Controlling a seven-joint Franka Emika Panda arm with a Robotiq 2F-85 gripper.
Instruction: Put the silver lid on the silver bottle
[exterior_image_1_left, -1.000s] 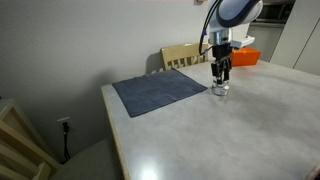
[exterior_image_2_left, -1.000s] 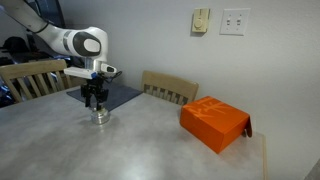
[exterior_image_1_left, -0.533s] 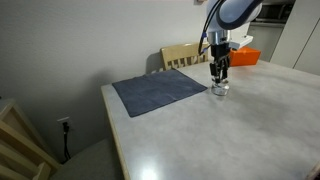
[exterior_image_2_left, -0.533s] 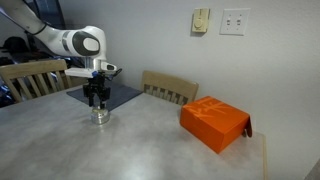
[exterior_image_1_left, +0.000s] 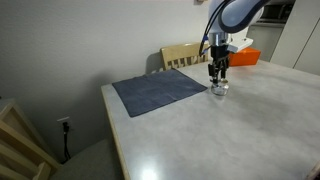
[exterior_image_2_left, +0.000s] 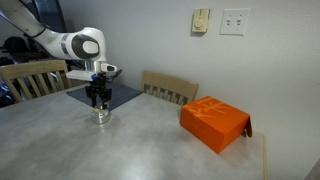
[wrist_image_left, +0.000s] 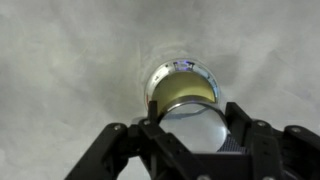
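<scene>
The silver bottle (exterior_image_1_left: 219, 90) (exterior_image_2_left: 100, 116) stands upright on the pale table next to a grey mat. In the wrist view its open mouth (wrist_image_left: 182, 78) shows a yellowish inside. My gripper (wrist_image_left: 190, 126) (exterior_image_1_left: 218, 76) (exterior_image_2_left: 97, 98) points straight down right above it. It is shut on the round silver lid (wrist_image_left: 192, 138), which is held flat between the fingers. The lid sits just above the bottle's mouth and covers its near part, slightly off centre. In the first exterior view the lid itself is small but can be made out; in the second it is too small to make out clearly.
A blue-grey cloth mat (exterior_image_1_left: 160, 92) (exterior_image_2_left: 118, 95) lies beside the bottle. An orange box (exterior_image_2_left: 214, 123) (exterior_image_1_left: 243, 56) sits further along the table. Wooden chairs (exterior_image_2_left: 170, 89) (exterior_image_1_left: 183, 55) stand at the table's far edge, and another (exterior_image_1_left: 22, 140) near the corner.
The gripper with the lid has shifted only very slightly over the bottle. The bottle, mat and box have not moved.
</scene>
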